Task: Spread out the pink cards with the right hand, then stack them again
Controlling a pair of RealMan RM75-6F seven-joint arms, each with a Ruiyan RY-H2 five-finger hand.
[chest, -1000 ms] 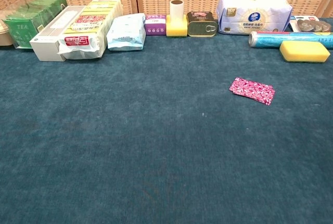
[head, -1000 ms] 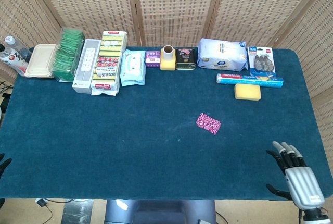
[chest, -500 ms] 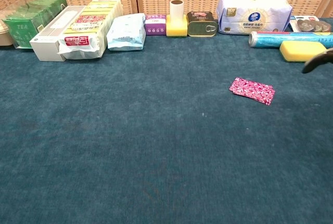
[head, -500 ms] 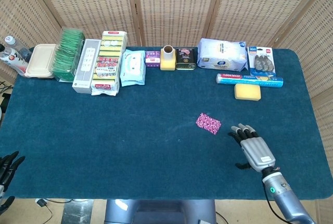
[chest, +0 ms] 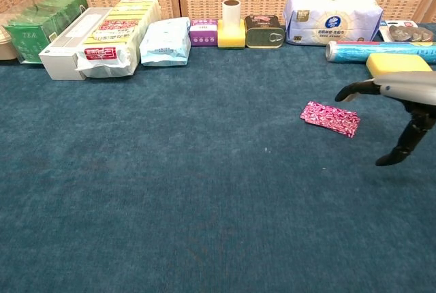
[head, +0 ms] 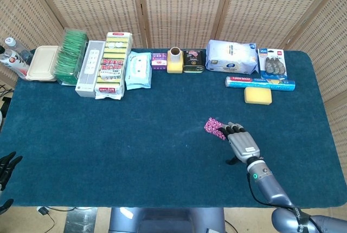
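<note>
The pink patterned cards (head: 214, 127) (chest: 330, 117) lie in one small stack on the blue cloth, right of centre. My right hand (head: 242, 142) (chest: 403, 93) hovers just right of the stack, palm down and fingers apart, holding nothing. In the head view its fingertips (head: 230, 129) reach over the stack's right edge. The chest view shows them raised above the cards, thumb hanging down, not touching. My left hand (head: 6, 163) shows only as dark spread fingers at the table's front left edge, far from the cards.
Along the back edge stand a tea box (head: 71, 55), sponge packs (head: 113, 65), a wipes pack (head: 137, 70), a tin (head: 193, 60), a tissue pack (head: 232, 57) and a foil roll (head: 260, 83). A yellow sponge (head: 257, 95) lies behind the right hand.
My right hand has come down from the front right corner and moved left and forward to the cards' right edge. The cards have not moved. The left hand has barely shifted.
</note>
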